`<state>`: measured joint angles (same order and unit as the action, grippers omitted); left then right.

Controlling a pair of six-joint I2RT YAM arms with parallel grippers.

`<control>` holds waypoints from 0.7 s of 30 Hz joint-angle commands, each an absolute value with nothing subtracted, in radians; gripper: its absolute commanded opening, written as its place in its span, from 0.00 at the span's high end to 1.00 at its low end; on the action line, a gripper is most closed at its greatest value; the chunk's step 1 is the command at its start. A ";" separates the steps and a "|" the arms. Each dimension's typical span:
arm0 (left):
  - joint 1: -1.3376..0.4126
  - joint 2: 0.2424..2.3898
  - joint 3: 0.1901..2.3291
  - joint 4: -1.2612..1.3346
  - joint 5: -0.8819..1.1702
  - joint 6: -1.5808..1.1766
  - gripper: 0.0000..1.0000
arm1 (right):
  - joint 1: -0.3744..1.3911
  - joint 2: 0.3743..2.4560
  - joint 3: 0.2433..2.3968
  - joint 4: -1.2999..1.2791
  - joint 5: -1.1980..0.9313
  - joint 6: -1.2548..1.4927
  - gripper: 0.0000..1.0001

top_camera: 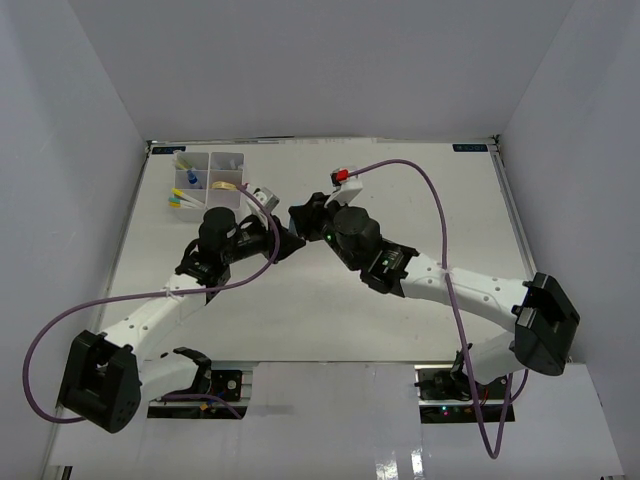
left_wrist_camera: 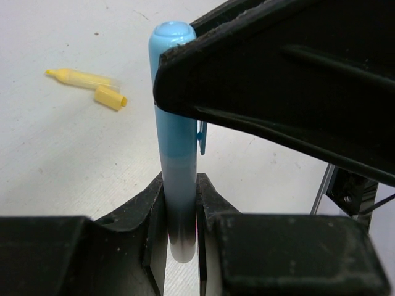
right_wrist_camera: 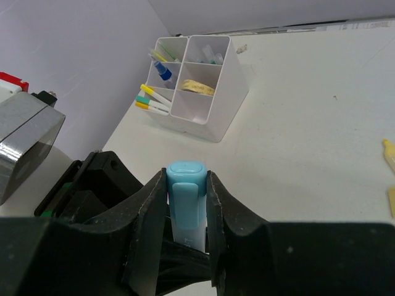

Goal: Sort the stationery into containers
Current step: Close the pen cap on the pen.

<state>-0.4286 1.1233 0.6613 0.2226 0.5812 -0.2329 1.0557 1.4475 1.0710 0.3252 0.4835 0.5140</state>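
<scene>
Both hands meet over the desk (top_camera: 300, 320), on the near side of the white organizer tray (right_wrist_camera: 225, 92) and to its right, apart from it. The left hand (left_wrist_camera: 180, 217) is clamped on the pale lower end of the light blue pen (left_wrist_camera: 176, 142). The right hand (right_wrist_camera: 187, 198) is clamped on its capped end. An uncapped yellow marker (left_wrist_camera: 80, 78) and its cap (left_wrist_camera: 111, 97) lie on the desk, apart from the tray. Tray contents: tan ring (right_wrist_camera: 196, 88), blue-capped bottle (right_wrist_camera: 162, 69), yellow and green-capped markers (right_wrist_camera: 151, 102).

White table (top_camera: 330, 320) with organizer tray (right_wrist_camera: 217, 108), uncapped yellow marker (left_wrist_camera: 83, 78), loose cap (left_wrist_camera: 110, 97)
</scene>
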 commanded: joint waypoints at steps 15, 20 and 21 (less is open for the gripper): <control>-0.465 0.991 0.637 0.391 0.410 -0.141 1.00 | 1.150 1.465 1.032 -0.061 0.357 0.514 0.86; -0.465 0.976 0.614 0.411 0.393 -0.167 1.00 | 1.149 1.463 1.035 -0.064 0.370 0.515 0.82; -0.463 0.979 0.614 0.416 0.402 -0.172 1.00 | 1.150 1.463 1.037 -0.067 0.371 0.517 0.80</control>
